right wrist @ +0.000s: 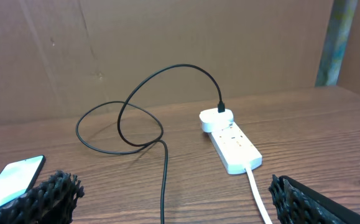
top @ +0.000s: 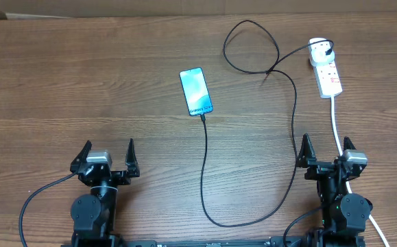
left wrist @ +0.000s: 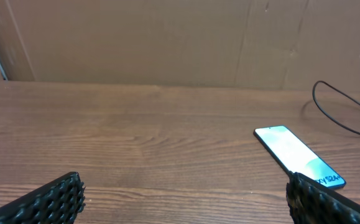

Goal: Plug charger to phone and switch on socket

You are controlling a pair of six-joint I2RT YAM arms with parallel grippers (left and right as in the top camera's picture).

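The phone (top: pixel 196 91) lies flat mid-table with its screen lit blue, and it also shows in the left wrist view (left wrist: pixel 298 155). The charger's thin black cable (top: pixel 205 165) meets the phone's near short edge, sweeps round to the right, loops at the back and ends in the adapter (top: pixel 321 49). The adapter sits in the head of the white socket strip (top: pixel 329 77), which has red markings. The left gripper (top: pixel 107 155) is open at the front left, and the right gripper (top: pixel 327 147) is open at the front right. Both are empty and well short of the phone and the strip.
The strip's thick white cord (top: pixel 336 127) runs toward me and passes under the right gripper. A brown cardboard wall (left wrist: pixel 167 37) stands behind the wooden table (top: pixel 81 82). In the right wrist view the black cable (right wrist: pixel 165 180) lies between the fingers, with the strip (right wrist: pixel 232 143) ahead.
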